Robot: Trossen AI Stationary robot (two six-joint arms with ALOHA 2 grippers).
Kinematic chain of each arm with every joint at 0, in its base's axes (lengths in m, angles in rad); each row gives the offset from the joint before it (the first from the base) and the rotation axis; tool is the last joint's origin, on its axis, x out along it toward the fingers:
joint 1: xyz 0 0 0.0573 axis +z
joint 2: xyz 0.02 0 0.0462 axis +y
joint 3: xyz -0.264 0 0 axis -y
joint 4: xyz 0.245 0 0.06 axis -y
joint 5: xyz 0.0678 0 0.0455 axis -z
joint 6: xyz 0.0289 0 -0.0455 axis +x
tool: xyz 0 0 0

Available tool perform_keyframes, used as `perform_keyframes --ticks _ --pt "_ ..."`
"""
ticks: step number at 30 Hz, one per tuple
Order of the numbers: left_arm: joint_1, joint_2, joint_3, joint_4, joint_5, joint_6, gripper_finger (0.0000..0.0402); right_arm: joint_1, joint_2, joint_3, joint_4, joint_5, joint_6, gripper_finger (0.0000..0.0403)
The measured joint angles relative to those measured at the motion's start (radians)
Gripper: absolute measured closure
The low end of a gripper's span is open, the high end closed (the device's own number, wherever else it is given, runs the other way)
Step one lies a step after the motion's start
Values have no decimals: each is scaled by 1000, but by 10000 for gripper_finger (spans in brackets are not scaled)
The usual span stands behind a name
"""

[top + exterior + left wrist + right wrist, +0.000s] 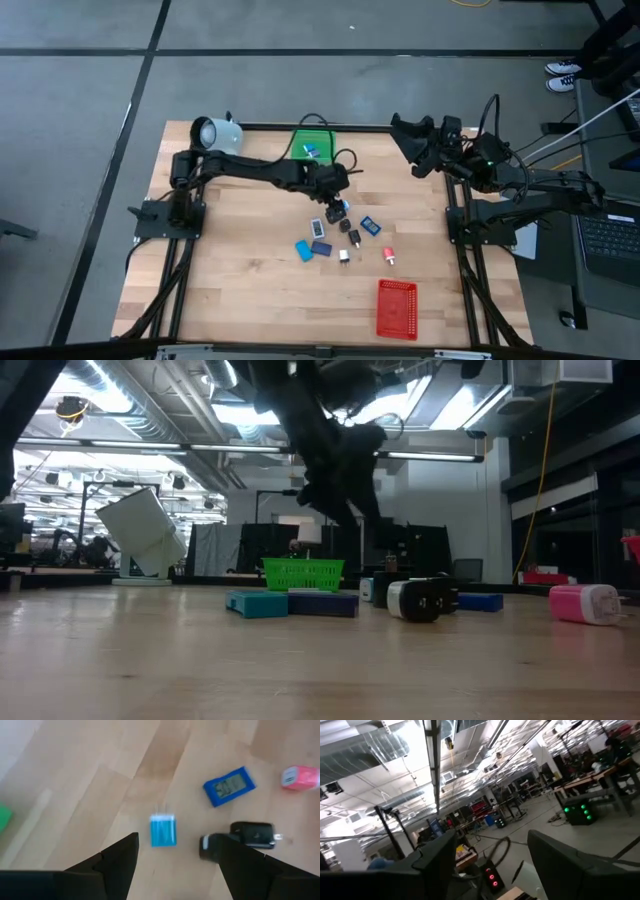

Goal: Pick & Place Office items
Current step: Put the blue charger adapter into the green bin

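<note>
The red mesh tray (397,308) lies at the near edge of the wooden table (250,290), on the right side. A bit farther in, the office items are spread out in the middle of the table: a light blue flat piece (304,250), a dark blue flat piece (322,248), a small white and black plug (344,256) and a red-white piece (389,258). Just behind them lie a blue clock-like rectangle (370,226), a black clip-like piece (354,237) and a white-blue bit (317,226). The left gripper (337,207) hangs over these things with its fingers (117,857) spread apart and nothing between them. In the left wrist view a small blue plug (163,830) lies on the wood between the fingers. Farther back sits the green mesh tray (312,142) with a couple of blue bits inside. A white container stands tilted on a stand at the far left corner. The right gripper (408,140) waits high at the far right edge, its fingers open and holding nothing.
</note>
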Motion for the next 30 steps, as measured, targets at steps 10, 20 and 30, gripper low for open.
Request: perform_keyframes --ticks 10,20,30 --pt "-11 96 -1 46 -30 -64 144 0 0 0 -9 -29 15 152" --pt "-4 160 -1 69 -31 -41 144 0 0 0 -14 -32 16 152" --pt "12 172 -1 140 -39 -40 144 -1 0 0 -20 -32 16 152"
